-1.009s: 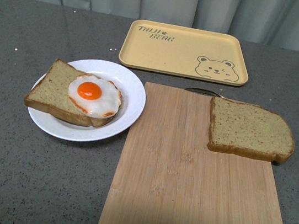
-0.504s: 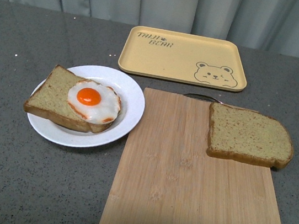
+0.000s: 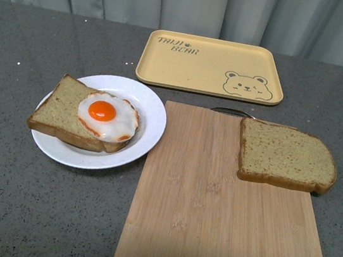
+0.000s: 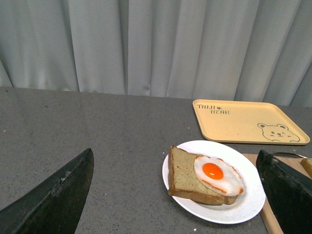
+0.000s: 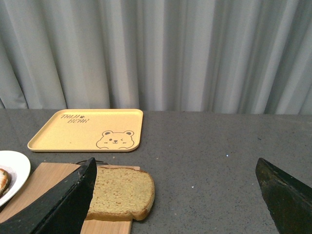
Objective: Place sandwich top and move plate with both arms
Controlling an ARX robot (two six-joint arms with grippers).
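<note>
The sandwich top (image 3: 286,156), a bare tan slice, lies flat on the far right corner of the wooden cutting board (image 3: 222,225). The white plate (image 3: 152,110) sits left of the board and holds the other slice (image 3: 56,109) with a fried egg (image 3: 107,116) on it. Neither arm shows in the front view. My left gripper (image 4: 175,153) is open and empty, above the table on the near side of the plate (image 4: 219,215). My right gripper (image 5: 175,161) is open and empty, with the sandwich top (image 5: 122,192) beside one finger (image 5: 63,204).
A yellow bear-printed tray (image 3: 211,66) lies empty behind the board and plate; it also shows in the left wrist view (image 4: 243,119) and the right wrist view (image 5: 87,129). Grey curtains hang behind the dark grey table (image 3: 19,209). A dark metal handle (image 3: 231,111) shows at the board's far edge.
The front view shifted slightly between one second and half a second ago, so everything sits a little lower in the picture. Nothing on the table has moved.
</note>
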